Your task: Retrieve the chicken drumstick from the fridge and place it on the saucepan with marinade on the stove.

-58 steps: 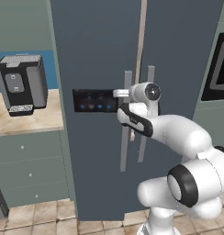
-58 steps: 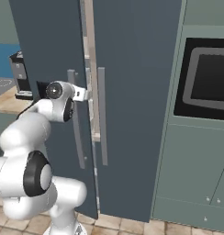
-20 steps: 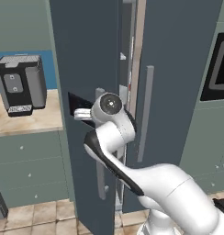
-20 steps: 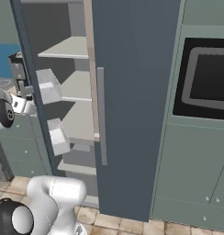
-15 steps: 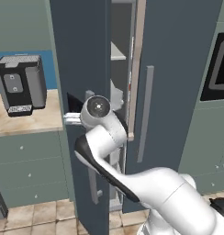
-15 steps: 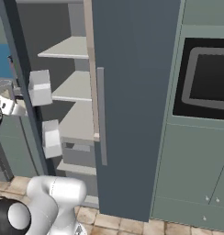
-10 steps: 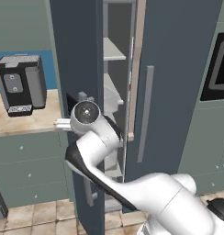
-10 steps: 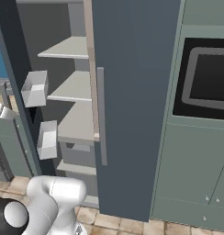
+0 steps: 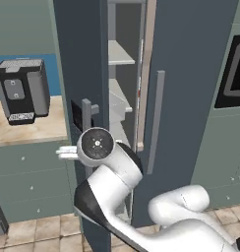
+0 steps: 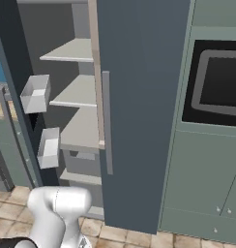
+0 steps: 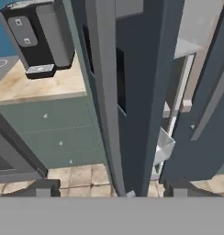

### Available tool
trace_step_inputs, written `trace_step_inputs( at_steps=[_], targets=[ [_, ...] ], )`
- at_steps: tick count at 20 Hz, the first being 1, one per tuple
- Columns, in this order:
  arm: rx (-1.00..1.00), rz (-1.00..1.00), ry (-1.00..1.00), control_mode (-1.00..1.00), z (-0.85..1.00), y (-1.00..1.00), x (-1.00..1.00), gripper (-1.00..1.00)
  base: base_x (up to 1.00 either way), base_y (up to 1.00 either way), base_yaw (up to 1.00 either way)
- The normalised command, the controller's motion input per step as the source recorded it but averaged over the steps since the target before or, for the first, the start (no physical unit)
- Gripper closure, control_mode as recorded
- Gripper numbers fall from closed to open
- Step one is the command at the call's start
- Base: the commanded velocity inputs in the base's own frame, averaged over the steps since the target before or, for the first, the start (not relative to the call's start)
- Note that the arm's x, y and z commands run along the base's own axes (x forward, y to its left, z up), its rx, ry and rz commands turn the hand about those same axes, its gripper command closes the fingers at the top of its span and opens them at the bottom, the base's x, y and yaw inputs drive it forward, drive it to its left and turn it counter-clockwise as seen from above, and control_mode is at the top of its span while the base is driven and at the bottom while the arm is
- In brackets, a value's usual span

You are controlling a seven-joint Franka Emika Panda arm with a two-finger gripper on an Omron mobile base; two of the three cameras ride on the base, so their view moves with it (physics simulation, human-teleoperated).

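- Our two-finger gripper (image 11: pixel 107 186) is spread wide, clear of the long grey bar handle (image 11: pixel 106 92), pinching nothing.
- Tall dark blue-grey fridge (image 10: pixel 139 97) stands part-open — drumstick unseen inside; probably light, greasy, best pinched at its bone end.

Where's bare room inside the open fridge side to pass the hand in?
Bare pale shelves between the swung-out left door and the shut right door; no food shows on them. Tighter by the two clear door bins. The gripper, open, is clear of the left door's handle.

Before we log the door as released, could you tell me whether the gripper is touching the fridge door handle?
Apart. In the hand view the gripper stands open, its fingertips wide and clear of the fridge door handle, with gaps showing.
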Motion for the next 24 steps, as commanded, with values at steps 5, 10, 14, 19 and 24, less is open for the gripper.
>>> trace_step_inputs(
  at_steps=[5,10,14,19,24],
  targets=[
    [0.00,0.04,-0.05,-1.00,0.01,-0.91,-0.55,-1.00,0.00,0.00,0.00],
    [0.03,0.10,0.00,-1.00,0.00,-1.00,-0.03,-1.00,0.00,0.00,0.00],
    [0.07,0.14,0.00,-1.00,0.00,-1.00,0.00,-1.00,0.00,0.00,0.00],
    [0.11,0.20,0.00,-1.00,0.00,-0.97,0.02,-1.00,0.00,0.00,0.00],
    [0.02,0.27,-0.11,-1.00,-0.24,-0.46,0.07,-1.00,0.00,0.00,0.00]
  ],
)
